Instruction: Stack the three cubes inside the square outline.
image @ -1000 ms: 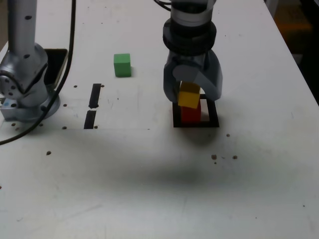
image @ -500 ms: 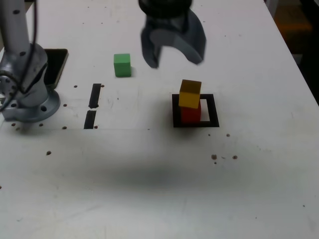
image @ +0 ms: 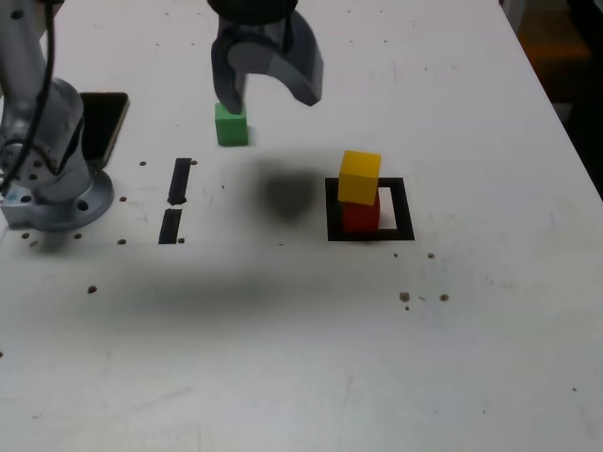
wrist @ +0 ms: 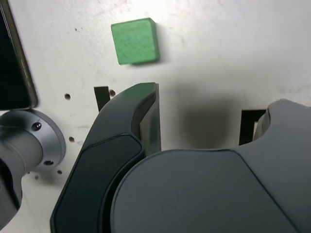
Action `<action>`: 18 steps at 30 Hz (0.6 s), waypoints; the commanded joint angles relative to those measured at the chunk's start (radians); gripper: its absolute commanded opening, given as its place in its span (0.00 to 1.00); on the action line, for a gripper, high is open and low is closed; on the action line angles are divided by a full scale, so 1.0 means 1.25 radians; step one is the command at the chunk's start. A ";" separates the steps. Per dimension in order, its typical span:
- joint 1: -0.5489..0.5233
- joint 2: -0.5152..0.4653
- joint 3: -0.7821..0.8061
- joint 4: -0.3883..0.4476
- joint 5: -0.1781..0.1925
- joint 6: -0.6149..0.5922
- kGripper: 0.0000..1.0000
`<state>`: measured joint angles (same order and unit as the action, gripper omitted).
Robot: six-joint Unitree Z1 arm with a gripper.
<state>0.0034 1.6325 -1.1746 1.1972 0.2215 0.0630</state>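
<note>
In the exterior view, shows the fingers (image: 306, 83) in the upper left of the frame, spread apart with only air between. A second ago, had them around the yellow cube (image: 359, 177); half a second ago, had them already free of it, nearer the upper middle. Now hangs them farther to the upper left, one tip just overlapping the top of the green cube (image: 232, 129) in the picture. Keeps the yellow cube stacked on the red cube (image: 361, 219), right of centre, inside the left part of the square outline (image: 404, 212). Shows the yellow cube brighter than half a second ago, its place unchanged. Leaves the green cube on the tabletop (image: 283, 367), upper left, above the black strips (image: 177, 184), as before. Casts a soft shadow (image: 287, 193) left of the outline, shifted farther left than half a second ago.

In the wrist view, shows the fingers apart, with the green cube beyond them, separate from both. Shows part of the outline beside one finger and part of a black strip beside the other.
</note>
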 commanded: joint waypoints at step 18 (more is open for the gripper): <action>0.110 -0.011 0.133 -0.079 0.032 0.042 0.83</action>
<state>0.1326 1.6254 -1.0123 1.1003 0.2584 0.1128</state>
